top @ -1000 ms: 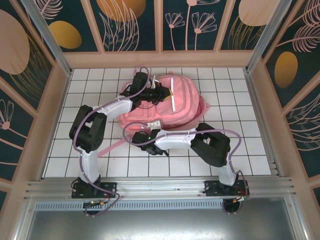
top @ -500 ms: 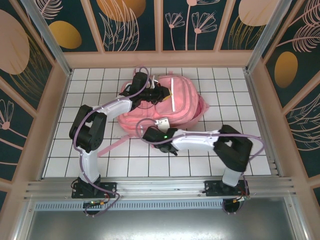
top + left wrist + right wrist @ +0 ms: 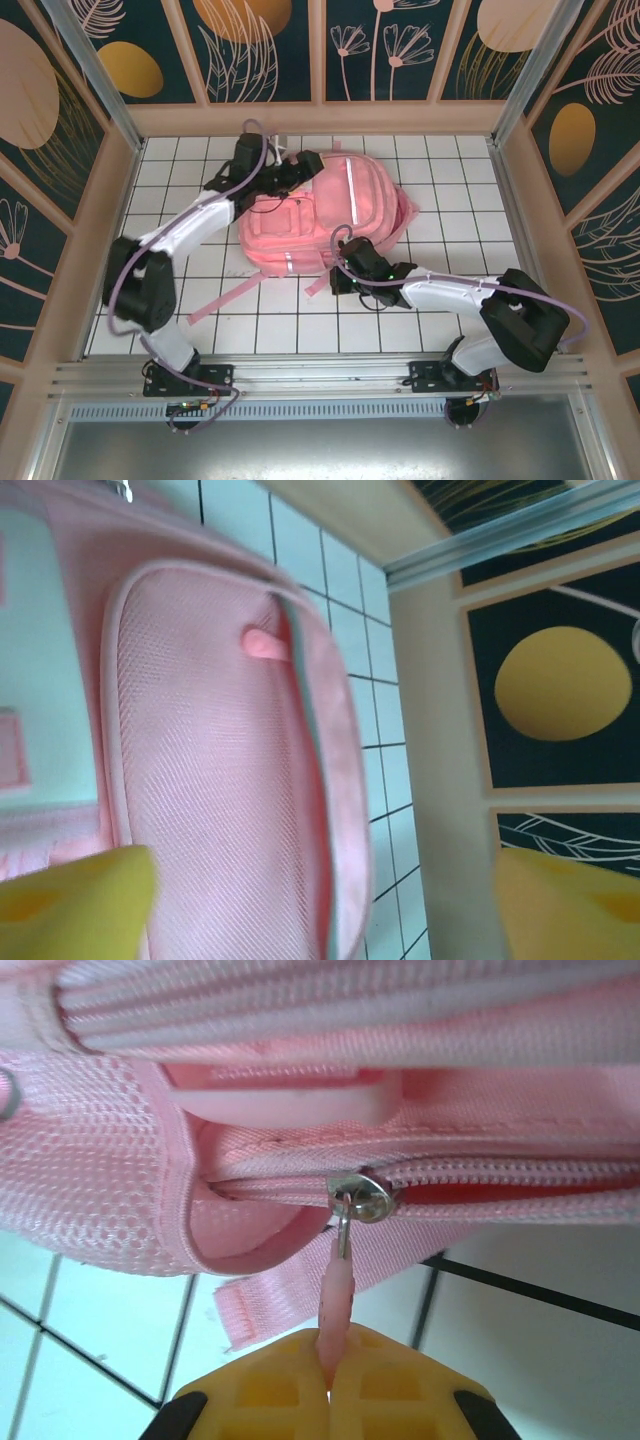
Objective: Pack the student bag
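Top external view: the student bag [image 3: 320, 215] is seen lying flat on the white-tiled desk [image 3: 470, 190], in the upper middle of the frame, with its front pockets and silver strips turned upward.

Two things have been altered within the last second. The left hand [image 3: 303, 167], which had been closed on the upper middle of the bag's front, has been let go and drawn back slightly. In the left wrist view its yellow fingers [image 3: 70, 905] are spread wide at the bottom corners of the frame, with nothing between them and only a pink mesh pocket [image 3: 200, 760] beyond. With that grip released, the bag appears to have settled flatter on the desk.

The right hand [image 3: 345, 275] has meanwhile been swept from the left part of the bag's lower edge toward the lower middle of the frame. There it is pressed together on the pink zip pull [image 3: 337, 1310]. In the right wrist view the pull is seen pinched between the yellow pads, hanging from the metal slider [image 3: 362, 1198] on the bag's edge.

From this it is judged that the holding stage is over and a zip is about to be worked. Which way the slider must be run cannot be told, and the bag's contents are hidden. The pull is thin, so a slip under tension is to be expected if the bag is not steadied.
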Robot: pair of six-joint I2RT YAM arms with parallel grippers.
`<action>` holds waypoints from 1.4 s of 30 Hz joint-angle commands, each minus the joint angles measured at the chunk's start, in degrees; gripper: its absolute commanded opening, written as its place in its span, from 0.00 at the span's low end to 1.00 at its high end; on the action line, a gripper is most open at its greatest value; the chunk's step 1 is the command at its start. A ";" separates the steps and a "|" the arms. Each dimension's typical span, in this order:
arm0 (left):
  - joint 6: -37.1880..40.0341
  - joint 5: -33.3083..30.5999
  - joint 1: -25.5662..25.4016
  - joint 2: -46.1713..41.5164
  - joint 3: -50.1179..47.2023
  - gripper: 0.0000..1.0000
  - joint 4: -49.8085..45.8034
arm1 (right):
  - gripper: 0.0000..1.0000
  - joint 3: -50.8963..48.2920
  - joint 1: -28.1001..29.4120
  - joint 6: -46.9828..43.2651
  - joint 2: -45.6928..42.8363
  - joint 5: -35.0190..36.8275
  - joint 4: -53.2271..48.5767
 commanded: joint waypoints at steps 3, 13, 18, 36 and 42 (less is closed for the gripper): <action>-1.24 -11.80 0.85 -16.90 -12.80 0.99 -4.29 | 0.00 1.97 0.17 0.05 2.31 -9.01 11.24; -17.30 -13.17 0.99 -30.40 -30.62 0.82 -19.48 | 0.00 10.12 0.26 0.97 10.74 -11.38 14.77; -23.53 -13.89 0.95 -36.53 -37.75 0.70 -18.04 | 0.00 14.78 0.65 2.25 15.53 -13.47 16.36; -22.52 -19.08 2.32 -18.29 -37.10 0.47 -2.24 | 0.00 15.35 2.71 0.73 17.17 -13.25 14.49; -21.25 -25.65 3.53 -16.63 -34.97 0.20 -3.27 | 0.00 12.89 3.08 -0.29 15.98 -12.85 13.19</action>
